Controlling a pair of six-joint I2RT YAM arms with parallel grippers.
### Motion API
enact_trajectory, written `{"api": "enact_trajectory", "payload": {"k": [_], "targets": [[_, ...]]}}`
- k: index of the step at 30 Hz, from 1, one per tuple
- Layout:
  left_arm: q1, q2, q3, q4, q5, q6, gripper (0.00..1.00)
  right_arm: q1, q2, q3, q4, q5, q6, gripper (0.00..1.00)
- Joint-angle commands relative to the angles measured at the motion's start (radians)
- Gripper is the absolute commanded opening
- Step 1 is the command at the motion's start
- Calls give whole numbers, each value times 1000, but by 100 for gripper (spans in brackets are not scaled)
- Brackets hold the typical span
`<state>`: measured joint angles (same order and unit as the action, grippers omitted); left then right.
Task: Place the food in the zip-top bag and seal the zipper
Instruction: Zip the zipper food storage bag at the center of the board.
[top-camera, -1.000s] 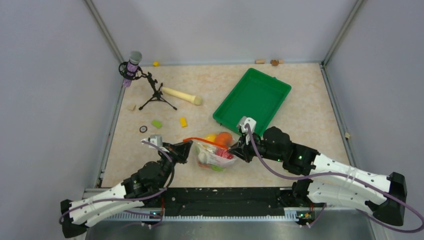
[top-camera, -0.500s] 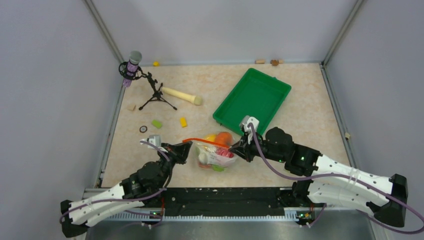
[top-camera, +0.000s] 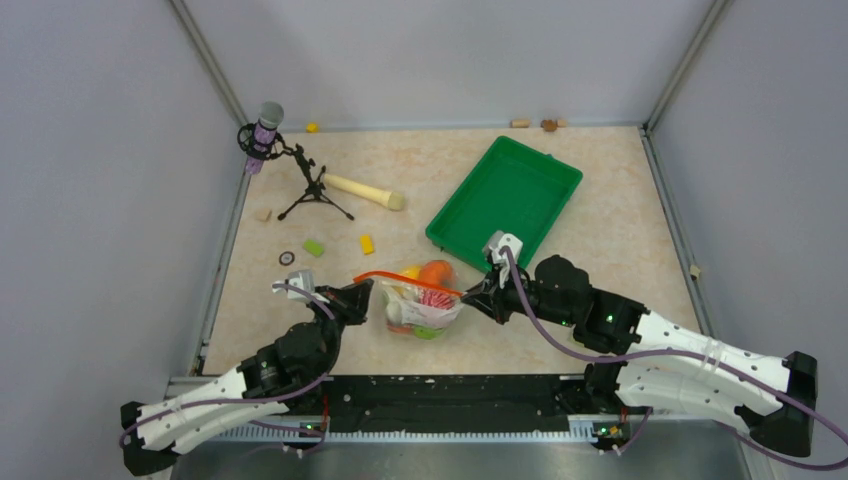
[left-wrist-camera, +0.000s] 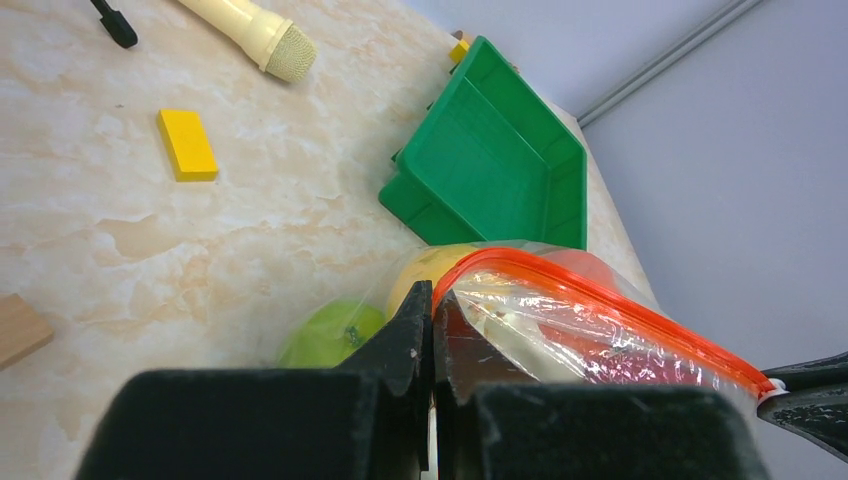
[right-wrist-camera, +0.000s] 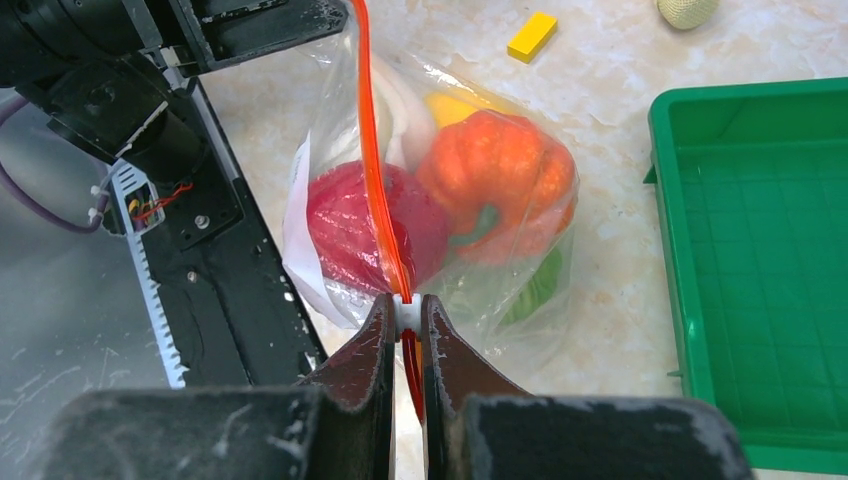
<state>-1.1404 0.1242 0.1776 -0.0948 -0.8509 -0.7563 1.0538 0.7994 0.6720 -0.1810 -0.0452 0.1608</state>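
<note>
Spanning both arms, the zipper runs left to right. The left gripper pinches one end and the right gripper the other. The zip-top bag sits between them, food inside.

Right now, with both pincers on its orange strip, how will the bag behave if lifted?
Probably floppy: the zip-top bag sags below the zipper stretched between left pincer and right pincer. Likely bottom-heavy, since the pumpkin and red apple bunch low. Its glossy film might slip.
</note>
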Motion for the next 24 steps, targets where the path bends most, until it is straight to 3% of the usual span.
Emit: {"api": "enact_trajectory", "payload": {"k": [1,24], "targets": [[24,-10,23,-45,-143,45,0,7,-32,5,-17,35,-4,0],[24,-42,39,-132,-196,-11,0,6,-75,2,-36,85,17,0]]}}
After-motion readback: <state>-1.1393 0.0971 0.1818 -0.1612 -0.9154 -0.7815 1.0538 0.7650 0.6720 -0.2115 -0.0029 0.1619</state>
